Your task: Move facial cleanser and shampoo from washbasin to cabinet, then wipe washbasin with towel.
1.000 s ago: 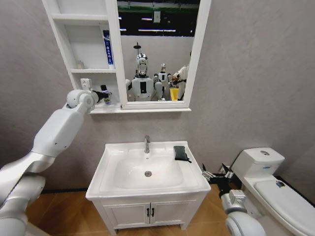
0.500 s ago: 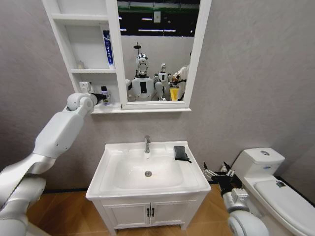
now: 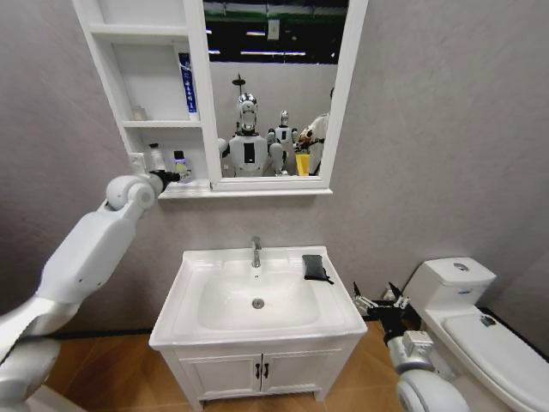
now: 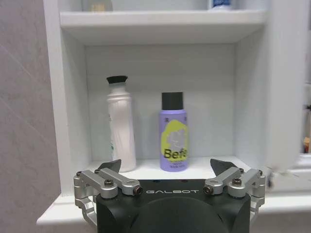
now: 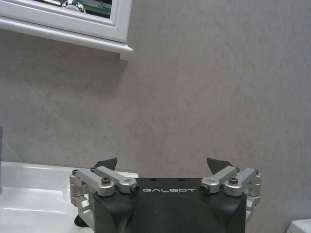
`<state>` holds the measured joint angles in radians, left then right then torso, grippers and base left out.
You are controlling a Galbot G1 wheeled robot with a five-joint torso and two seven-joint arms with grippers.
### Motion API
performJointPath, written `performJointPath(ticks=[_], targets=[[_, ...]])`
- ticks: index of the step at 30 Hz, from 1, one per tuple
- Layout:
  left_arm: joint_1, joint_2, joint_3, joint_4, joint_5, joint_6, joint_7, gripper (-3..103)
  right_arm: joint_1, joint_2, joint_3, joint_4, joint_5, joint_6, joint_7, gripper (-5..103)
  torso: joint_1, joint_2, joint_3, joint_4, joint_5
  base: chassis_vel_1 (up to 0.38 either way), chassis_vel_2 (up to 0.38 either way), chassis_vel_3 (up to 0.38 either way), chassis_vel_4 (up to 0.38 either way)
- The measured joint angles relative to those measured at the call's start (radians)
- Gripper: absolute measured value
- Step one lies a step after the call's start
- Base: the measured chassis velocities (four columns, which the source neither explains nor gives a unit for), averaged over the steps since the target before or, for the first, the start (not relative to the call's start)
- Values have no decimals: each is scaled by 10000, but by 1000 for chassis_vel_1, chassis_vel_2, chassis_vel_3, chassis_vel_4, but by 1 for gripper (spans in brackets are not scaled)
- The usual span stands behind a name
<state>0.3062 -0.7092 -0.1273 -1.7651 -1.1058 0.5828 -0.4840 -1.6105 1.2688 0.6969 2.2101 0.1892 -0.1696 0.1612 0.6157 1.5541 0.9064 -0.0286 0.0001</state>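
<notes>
Your two bottles stand upright on the lowest shelf of the cabinet (image 3: 110, 77), side by side and apart: a slim white bottle (image 4: 121, 130) with a black cap, and a stubbier purple bottle (image 4: 173, 132) with a square black cap and a yellow-green label. Both are smooth plastic cylinders, set near the back wall of that compartment. The cabinet itself is flat white board, three open shelves joined to a white-framed mirror (image 3: 273, 86).

Your left gripper (image 4: 165, 169) sits just outside the shelf's front edge, level with the bottles, its fingers spread wide and holding nothing. In the head view you see it at the lip of the bottom shelf (image 3: 165, 177).

Below, the washbasin (image 3: 193, 283) is glossy white ceramic, rectangular with a rounded bowl, a chrome tap (image 3: 256, 251) and a metal drain (image 3: 257, 303). The towel (image 3: 314, 267), a small dark folded cloth, lies on the basin's right rear corner.

Your right gripper (image 3: 379, 299) hangs low beside the basin's right edge, between it and the white toilet (image 3: 480, 335), jaws wide apart and empty.
</notes>
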Motion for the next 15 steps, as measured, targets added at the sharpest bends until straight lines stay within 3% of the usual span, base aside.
performJointPath(ticks=[1, 2, 5, 6, 8, 9, 10, 12, 13, 15], targets=[[0, 0, 0, 0, 0, 0, 0, 100, 0, 0, 0, 0, 0, 0, 0, 100, 0, 0, 0, 0, 0, 0, 0, 0, 0], [1037, 112, -528, -899, 2, -181, -283, 100, -50, 60, -2, 68, -18, -6, 47, 100, -4, 3, -2, 1, 9, 0, 0, 0, 0], [4344, -303, -2238, -2107, 1746, -1224, 219, 100, -240, 136, 2, 323, -59, -32, 143, 100, -3, 2, -1, -12, -5, 0, 0, 0, 0], [4344, -303, -2238, -2107, 1746, -1224, 219, 100, -240, 136, 2, 323, -59, -32, 143, 100, -3, 2, -1, -12, -5, 0, 0, 0, 0], [7024, -1174, -3587, -2601, 3956, -2161, 1054, 100, -179, 77, -78, 398, -76, -104, 155, 100, -2, 1, 1, -3, -11, 0, 0, 0, 0], [7024, -1174, -3587, -2601, 3956, -2161, 1054, 100, -179, 77, -78, 398, -76, -104, 155, 100, -2, 1, 1, -3, -11, 0, 0, 0, 0], [8100, -1683, -4173, -2882, 4789, -2405, 1411, 100, -165, 52, -102, 421, -78, -133, 160, 100, -1, 1, 2, -1, -10, 0, 0, 0, 0], [9637, -2465, -5022, -3311, 5649, -2679, 1882, 100, -197, 41, -112, 465, -85, -167, 166, 100, -2, 0, 1, 0, -1, 0, 0, 0, 0], [9637, -2465, -5022, -3311, 5649, -2679, 1882, 100, -197, 41, -112, 465, -85, -167, 166, 100, -2, 0, 1, 0, -1, 0, 0, 0, 0], [11664, -3594, -6399, -4223, 6598, -2940, 2930, 100, -302, 39, -103, 505, -121, -191, 176, 100, -3, 2, 0, 2, -1, 0, 0, 0, 0]])
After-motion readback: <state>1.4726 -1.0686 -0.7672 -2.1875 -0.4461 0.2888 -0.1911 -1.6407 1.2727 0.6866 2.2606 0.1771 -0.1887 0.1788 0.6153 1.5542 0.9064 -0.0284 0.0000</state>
